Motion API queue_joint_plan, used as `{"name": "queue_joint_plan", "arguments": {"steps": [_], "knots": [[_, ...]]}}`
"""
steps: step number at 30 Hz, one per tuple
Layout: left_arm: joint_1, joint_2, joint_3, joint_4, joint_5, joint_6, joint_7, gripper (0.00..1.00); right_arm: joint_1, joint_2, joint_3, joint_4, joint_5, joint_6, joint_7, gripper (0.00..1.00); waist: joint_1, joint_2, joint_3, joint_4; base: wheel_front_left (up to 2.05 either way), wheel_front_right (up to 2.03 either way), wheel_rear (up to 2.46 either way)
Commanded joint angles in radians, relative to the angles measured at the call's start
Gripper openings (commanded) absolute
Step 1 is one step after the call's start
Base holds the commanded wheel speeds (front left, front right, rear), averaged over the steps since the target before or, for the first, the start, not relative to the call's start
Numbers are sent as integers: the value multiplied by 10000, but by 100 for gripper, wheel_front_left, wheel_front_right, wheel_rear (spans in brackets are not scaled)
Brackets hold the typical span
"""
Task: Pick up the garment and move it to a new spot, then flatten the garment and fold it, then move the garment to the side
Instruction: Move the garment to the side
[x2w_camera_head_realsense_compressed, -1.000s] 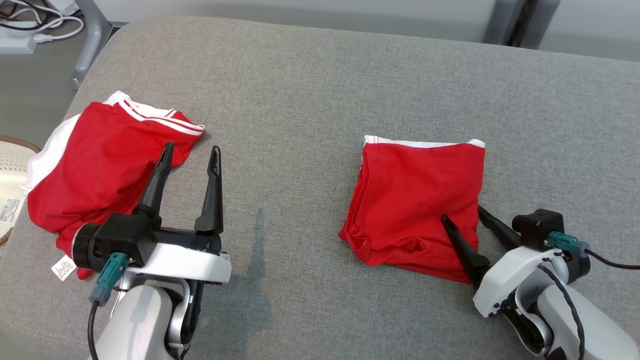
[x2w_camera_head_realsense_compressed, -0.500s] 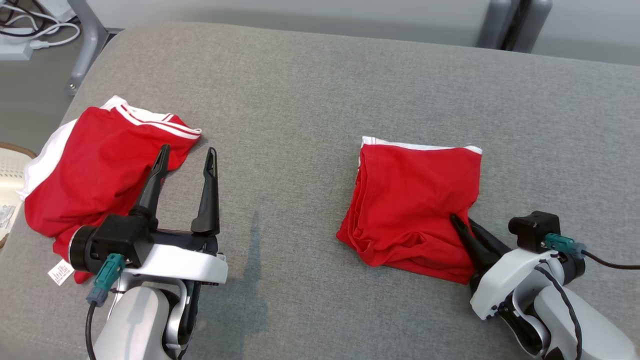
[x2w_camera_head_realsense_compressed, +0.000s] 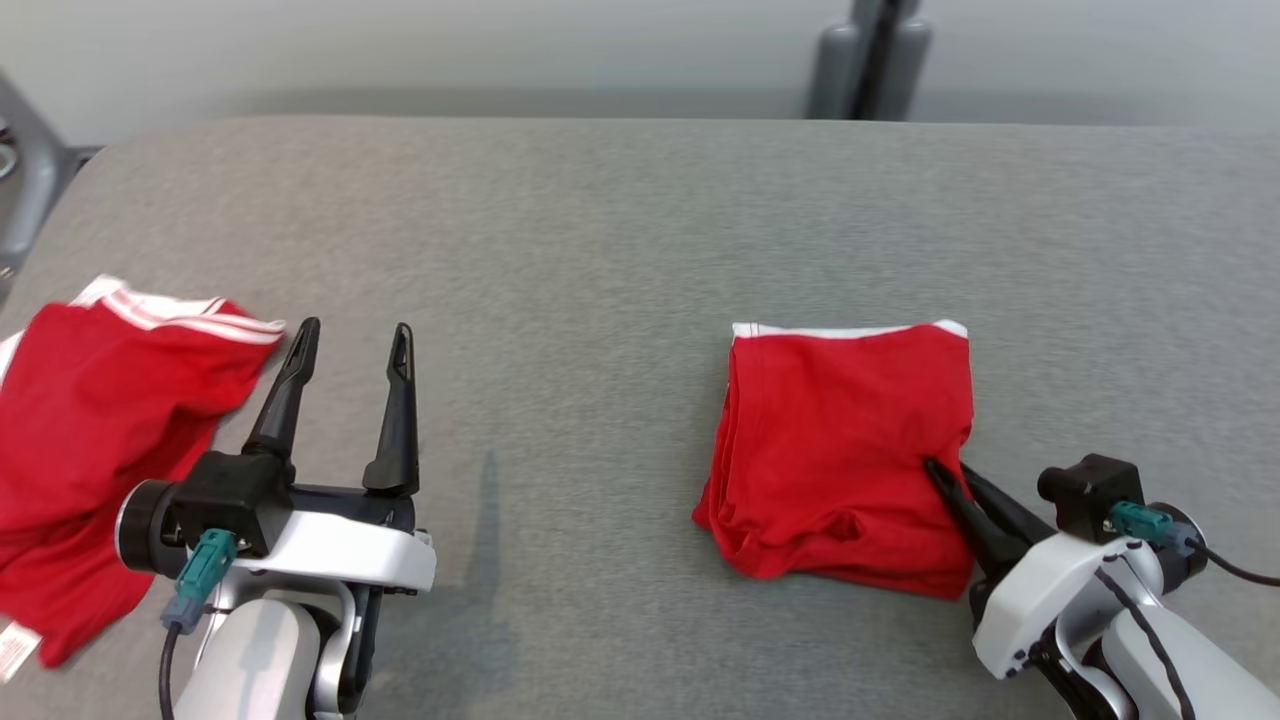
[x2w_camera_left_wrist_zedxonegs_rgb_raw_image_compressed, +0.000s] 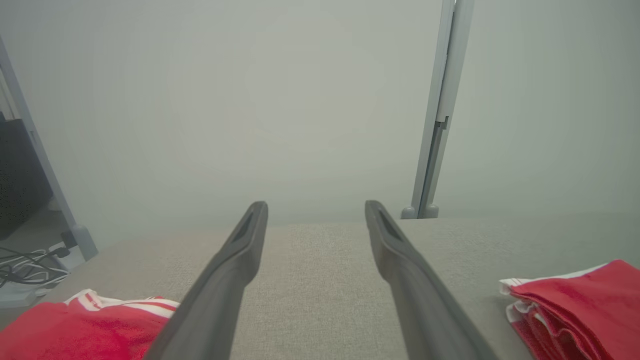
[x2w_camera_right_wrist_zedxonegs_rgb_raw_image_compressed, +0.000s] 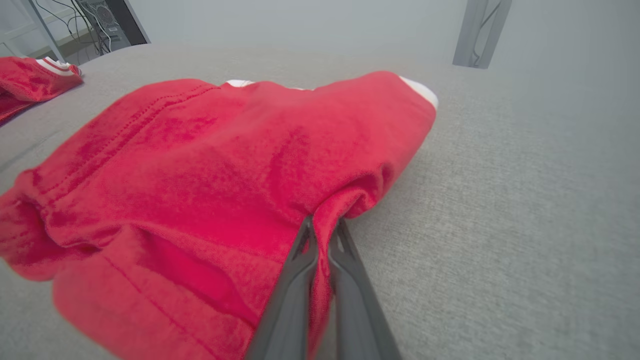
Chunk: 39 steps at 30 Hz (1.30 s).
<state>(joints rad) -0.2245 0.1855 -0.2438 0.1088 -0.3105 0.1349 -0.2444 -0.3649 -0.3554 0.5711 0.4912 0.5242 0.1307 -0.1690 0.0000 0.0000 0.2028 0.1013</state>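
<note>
The garment (x2w_camera_head_realsense_compressed: 840, 450) is a folded red piece with a white band along its far edge, lying on the right half of the grey padded surface (x2w_camera_head_realsense_compressed: 600, 230). My right gripper (x2w_camera_head_realsense_compressed: 945, 470) is shut on the garment's near right edge. In the right wrist view the cloth (x2w_camera_right_wrist_zedxonegs_rgb_raw_image_compressed: 225, 165) bunches up between the two closed fingers of that gripper (x2w_camera_right_wrist_zedxonegs_rgb_raw_image_compressed: 322, 222). My left gripper (x2w_camera_head_realsense_compressed: 353, 330) hovers open over bare surface left of centre, holding nothing. The left wrist view has the left gripper (x2w_camera_left_wrist_zedxonegs_rgb_raw_image_compressed: 315, 207) spread wide, with the garment (x2w_camera_left_wrist_zedxonegs_rgb_raw_image_compressed: 575, 310) at its lower right.
A second red garment with white stripes (x2w_camera_head_realsense_compressed: 90, 430) lies crumpled at the surface's left edge, just left of my left gripper, and appears again as a red heap (x2w_camera_left_wrist_zedxonegs_rgb_raw_image_compressed: 85, 330) (x2w_camera_right_wrist_zedxonegs_rgb_raw_image_compressed: 30, 80). A grey post (x2w_camera_head_realsense_compressed: 870, 60) stands behind the surface.
My right gripper has shut on the garment's near right edge, puckering the cloth. The head camera has turned, so the whole picture shifted. The left gripper stayed open.
</note>
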Motion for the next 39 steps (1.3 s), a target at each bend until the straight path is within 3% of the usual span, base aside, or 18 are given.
{"name": "queue_joint_plan", "arguments": {"steps": [1, 12, 21, 33, 39], "knots": [[52, 106, 46, -66, -22, 62, 45, 100, 128, -84, -35, -88, -84, 1, 62, 0, 0, 0, -248, -475, 0, 0, 0], [292, 472, 144, -716, -6, 260, 566, 100, 913, -443, -308, -1277, -737, 0, 818, 0, 0, 0, -299, -2162, 0, 0, 0], [76, 699, 165, -1180, 95, 405, 876, 100, -91, -1052, 250, -1373, -914, 0, 803, 0, 0, 0, 78, -3184, 0, 0, 0], [-1036, 816, -272, -1687, 466, 243, 1320, 100, -3059, -2606, -14, 1382, -690, 0, -558, 0, 0, 0, 1580, -3471, 0, 0, 0], [-1552, 876, -462, -1787, 623, 136, 1429, 100, -4029, -2957, 48, 2731, -592, 0, -841, 0, 0, 0, 2215, -3413, 0, 0, 0]]}}
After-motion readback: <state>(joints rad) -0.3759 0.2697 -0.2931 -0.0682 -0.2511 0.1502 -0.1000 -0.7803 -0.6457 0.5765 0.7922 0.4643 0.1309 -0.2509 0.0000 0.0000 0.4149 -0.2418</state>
